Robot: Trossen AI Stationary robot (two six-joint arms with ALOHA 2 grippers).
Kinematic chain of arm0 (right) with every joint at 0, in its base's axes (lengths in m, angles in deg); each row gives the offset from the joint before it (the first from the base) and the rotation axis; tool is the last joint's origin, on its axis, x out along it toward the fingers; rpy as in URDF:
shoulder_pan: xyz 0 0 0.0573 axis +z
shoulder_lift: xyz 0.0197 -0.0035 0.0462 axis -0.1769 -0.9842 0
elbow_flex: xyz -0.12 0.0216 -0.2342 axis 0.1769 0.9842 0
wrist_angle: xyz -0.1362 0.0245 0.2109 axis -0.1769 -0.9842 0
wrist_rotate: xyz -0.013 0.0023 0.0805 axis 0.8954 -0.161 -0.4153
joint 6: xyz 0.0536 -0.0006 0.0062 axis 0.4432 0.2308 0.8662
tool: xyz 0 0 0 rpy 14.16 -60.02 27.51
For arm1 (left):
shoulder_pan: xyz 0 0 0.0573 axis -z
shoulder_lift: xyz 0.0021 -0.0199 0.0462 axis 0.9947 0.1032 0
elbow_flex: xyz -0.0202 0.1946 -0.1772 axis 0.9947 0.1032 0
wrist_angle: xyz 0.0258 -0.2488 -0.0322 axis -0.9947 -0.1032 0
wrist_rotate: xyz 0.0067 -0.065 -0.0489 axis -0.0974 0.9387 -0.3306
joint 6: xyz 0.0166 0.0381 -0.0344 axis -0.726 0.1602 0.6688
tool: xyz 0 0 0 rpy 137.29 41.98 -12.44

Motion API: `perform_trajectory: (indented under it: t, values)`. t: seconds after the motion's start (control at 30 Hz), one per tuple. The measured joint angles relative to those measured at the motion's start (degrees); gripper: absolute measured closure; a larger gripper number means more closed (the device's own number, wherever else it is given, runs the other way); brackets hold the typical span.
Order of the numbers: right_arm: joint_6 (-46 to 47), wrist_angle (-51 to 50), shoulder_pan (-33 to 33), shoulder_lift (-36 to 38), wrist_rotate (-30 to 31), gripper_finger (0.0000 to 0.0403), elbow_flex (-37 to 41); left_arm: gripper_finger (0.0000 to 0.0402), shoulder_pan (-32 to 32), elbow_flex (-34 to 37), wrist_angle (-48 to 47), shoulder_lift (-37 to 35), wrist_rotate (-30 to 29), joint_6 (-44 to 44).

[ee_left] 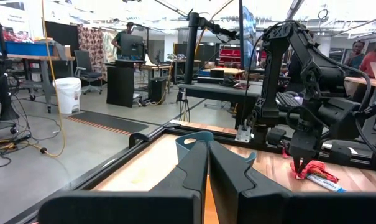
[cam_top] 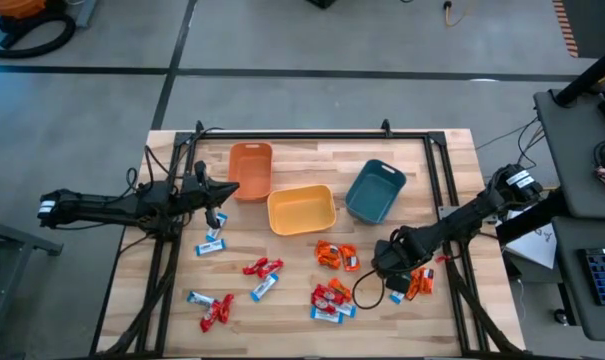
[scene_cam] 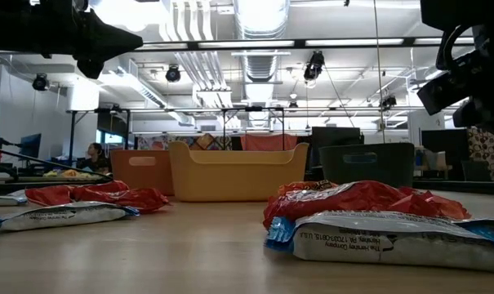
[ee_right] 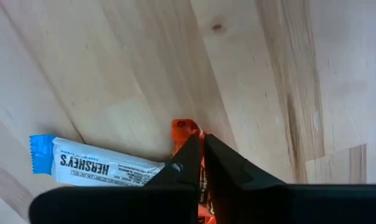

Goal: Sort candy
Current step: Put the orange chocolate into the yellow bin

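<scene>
Candy (cam_top: 327,297) is lying scattered on the wooden surface (cam_top: 312,160) — right end effector (ee_right: 200,163) is pinching an orange packet (ee_right: 186,130); left end effector (ee_left: 208,163) is hovering closed.

Right gripper (ee_right: 199,163) pinches an orange packet (ee_right: 185,129); only packet's top corner shows, rest hidden btwn/behind fingers. Blue-and-white bar (ee_right: 94,166): one end covered by a finger. High view: the same gripper (cam_top: 394,272) is masked by its own wrist, held packet not visible there. Sweets by it (cam_top: 418,283) clear enough to sort by kind. Low view: near bar (scene_cam: 393,238) cut off at right edge; teal bin (scene_cam: 367,163) base hidden behind sweets. Left wrist view: orange bin not discernible behind fingers (ee_left: 194,168).
</scene>
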Motion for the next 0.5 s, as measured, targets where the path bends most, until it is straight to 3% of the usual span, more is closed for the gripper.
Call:
perform_trajectory:
  t: [0.3,0.5]
  values:
    - [-0.68,0.09,0.02,0.38,0.49,0.0394,-0.94,0.0402,0.00,0.00,0.00,0.00,0.00,0.00]
    - [-0.96,1.22,0.02,3.53,5.30,0.0394,-2.42,0.0402,0.00,0.00,0.00,0.00,0.00,0.00]
